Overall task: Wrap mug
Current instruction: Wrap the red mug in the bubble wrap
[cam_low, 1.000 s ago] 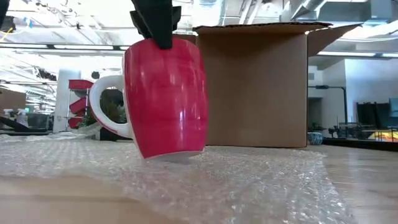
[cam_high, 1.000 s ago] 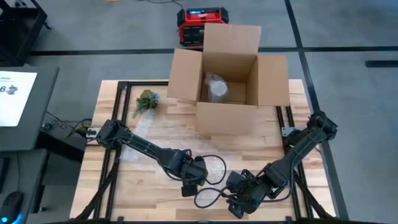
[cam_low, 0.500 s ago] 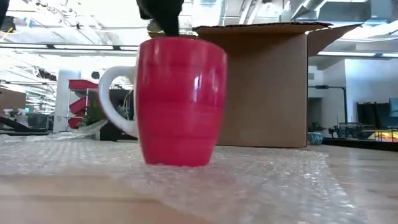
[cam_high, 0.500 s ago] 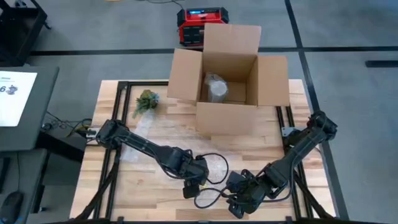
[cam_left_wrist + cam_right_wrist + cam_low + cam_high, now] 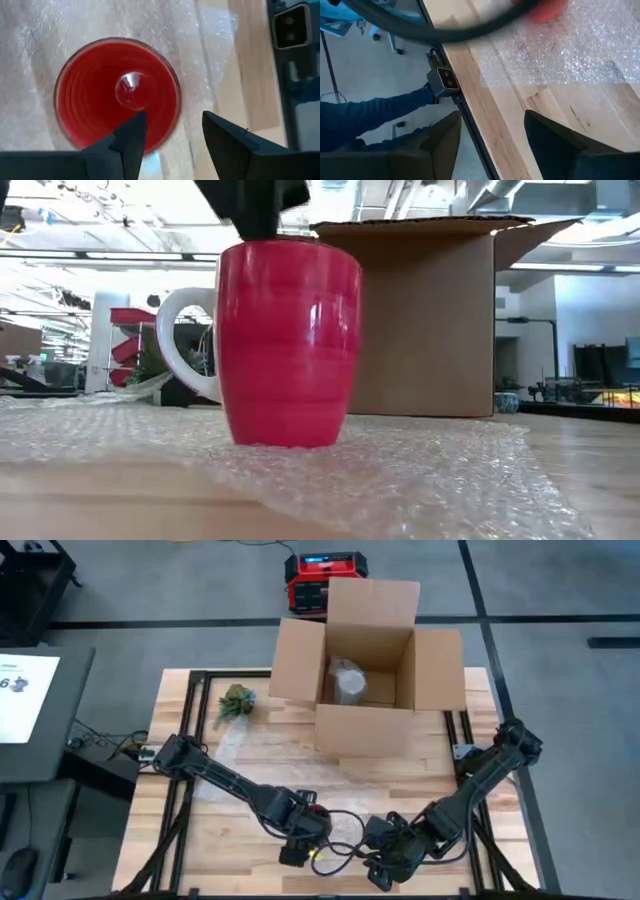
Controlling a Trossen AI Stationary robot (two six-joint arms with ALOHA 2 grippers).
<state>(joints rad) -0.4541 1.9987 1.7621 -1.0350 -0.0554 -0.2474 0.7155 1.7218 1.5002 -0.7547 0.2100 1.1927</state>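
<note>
A glossy red ceramic mug with a white handle point(image 5: 285, 345) stands upright on a clear bubble wrap sheet point(image 5: 420, 475) near the front edge of the wooden bench point(image 5: 245, 755). The left gripper point(image 5: 172, 132) hovers just above the mug's rim, jaws parted, gripping nothing. To its right, the right gripper point(image 5: 492, 132) waits at the front edge, jaws apart, empty. An open cardboard box point(image 5: 365, 665) sits at the back edge.

My arms: two dark, slender, jointed.
My left gripper point(image 5: 170, 137): two black, wedge-shaped fingers.
My right gripper point(image 5: 492, 137): same black, angular fingers.
My cables point(image 5: 340, 840): black, looping between my wrists.
</note>
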